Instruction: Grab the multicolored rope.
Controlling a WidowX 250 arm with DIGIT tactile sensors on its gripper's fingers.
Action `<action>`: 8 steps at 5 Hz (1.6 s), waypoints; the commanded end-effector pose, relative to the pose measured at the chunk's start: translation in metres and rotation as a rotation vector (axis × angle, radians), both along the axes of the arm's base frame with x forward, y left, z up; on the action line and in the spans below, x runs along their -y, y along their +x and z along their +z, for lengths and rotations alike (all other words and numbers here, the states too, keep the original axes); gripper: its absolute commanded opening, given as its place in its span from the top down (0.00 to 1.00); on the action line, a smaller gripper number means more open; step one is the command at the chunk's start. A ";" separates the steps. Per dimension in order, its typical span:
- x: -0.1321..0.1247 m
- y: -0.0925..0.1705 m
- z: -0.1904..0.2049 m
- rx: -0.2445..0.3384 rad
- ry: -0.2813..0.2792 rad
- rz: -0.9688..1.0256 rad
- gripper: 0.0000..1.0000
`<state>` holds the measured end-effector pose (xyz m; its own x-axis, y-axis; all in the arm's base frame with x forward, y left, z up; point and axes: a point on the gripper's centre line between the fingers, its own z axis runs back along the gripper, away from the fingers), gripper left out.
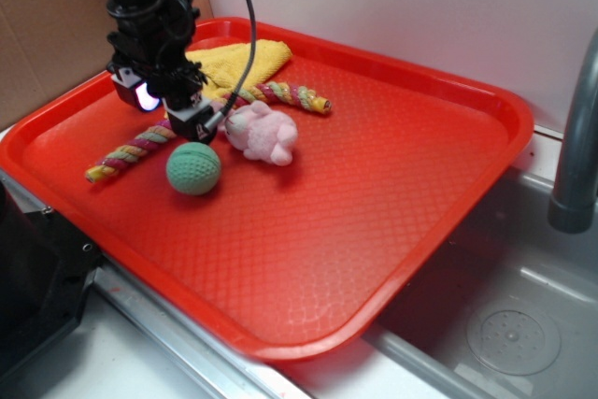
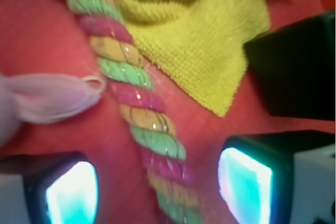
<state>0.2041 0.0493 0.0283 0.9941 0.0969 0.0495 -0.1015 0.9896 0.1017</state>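
The multicolored rope (image 1: 126, 154) lies across the back left of the red tray (image 1: 392, 184), a twisted cord of pink, yellow and pale green strands; its far end (image 1: 297, 94) shows past the pink plush bunny. In the wrist view the rope (image 2: 135, 103) runs diagonally down between my glowing fingertips (image 2: 245, 183). My gripper (image 1: 168, 109) hangs low over the rope's middle, open, one finger on each side with a gap to the rope. The rope's middle is hidden behind the gripper in the exterior view.
A pink plush bunny (image 1: 264, 132) sits right of the gripper, its ear (image 2: 55, 98) near the rope. A green ball (image 1: 193, 168) lies in front. A yellow cloth (image 1: 238, 63) is bunched at the tray's back rim. A sink basin (image 1: 514, 324) and grey faucet (image 1: 579, 147) stand at the right.
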 end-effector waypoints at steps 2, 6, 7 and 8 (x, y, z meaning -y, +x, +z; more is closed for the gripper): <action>-0.003 0.002 -0.014 0.013 -0.020 0.011 1.00; 0.006 0.007 0.071 -0.063 0.035 0.128 1.00; 0.015 0.004 0.121 -0.058 -0.052 0.099 1.00; 0.025 -0.004 0.161 0.002 -0.084 0.076 1.00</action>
